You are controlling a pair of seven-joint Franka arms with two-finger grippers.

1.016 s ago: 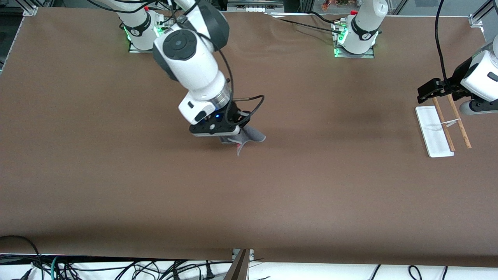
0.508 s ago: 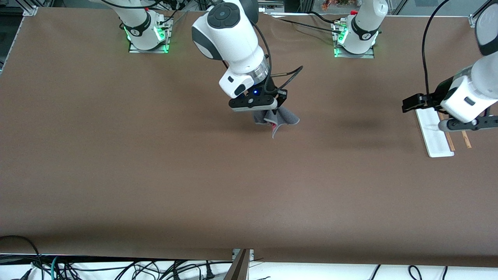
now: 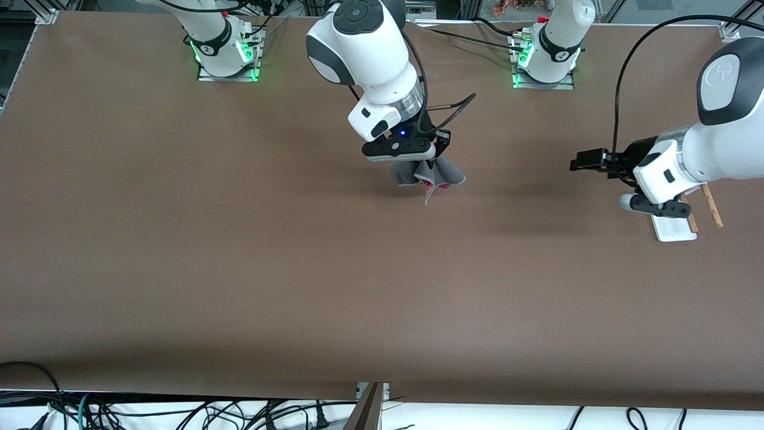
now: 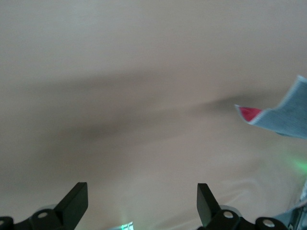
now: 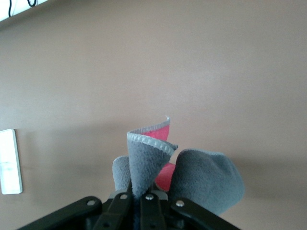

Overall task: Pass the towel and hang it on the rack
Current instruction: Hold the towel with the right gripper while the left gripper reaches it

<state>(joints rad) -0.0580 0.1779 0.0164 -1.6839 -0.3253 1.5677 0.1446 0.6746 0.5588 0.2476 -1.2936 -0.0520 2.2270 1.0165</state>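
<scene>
The right claw (image 3: 412,160), clamped tight on the bunched towel (image 3: 431,174), dangles it over the middle of the tabletop (image 3: 239,269), while the left claw (image 3: 588,164), spread wide and empty, points toward it from beside the rack (image 3: 686,222).

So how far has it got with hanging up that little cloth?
Done: the right gripper is shut on the towel and holds it up over the middle of the table. In hand: the handover. The left gripper is open in the air beside the rack, pointing toward the towel but well apart from it. Left: passing the towel across and draping it on the rack's rods, which are bare where visible.
</scene>
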